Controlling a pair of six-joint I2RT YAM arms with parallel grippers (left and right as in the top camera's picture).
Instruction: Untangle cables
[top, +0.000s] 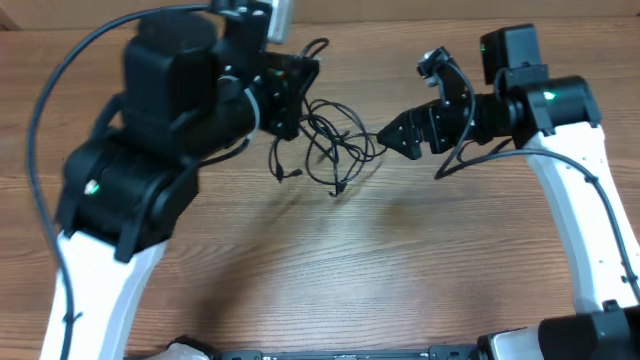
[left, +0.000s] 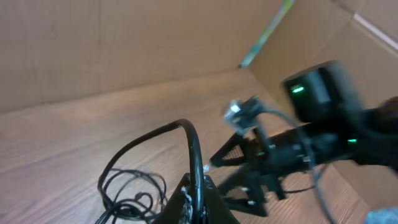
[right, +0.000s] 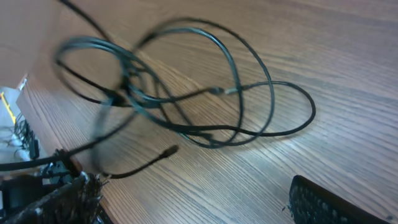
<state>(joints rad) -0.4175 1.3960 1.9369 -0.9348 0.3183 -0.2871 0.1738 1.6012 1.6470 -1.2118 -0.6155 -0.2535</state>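
As left jaws pinch cables (top: 345, 140), right beside

White-and-black arms (top: 575, 200) with green lights (top: 548, 97)

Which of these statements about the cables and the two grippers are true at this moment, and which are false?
1. The left gripper is shut on the cables. True.
2. The right gripper is clamped on a strand. False: it is open beside the tangle and holds nothing.
3. The cables lie as separate straight strands. False: they are looped together in one tangle.
4. The table has a wood-grain surface. True.
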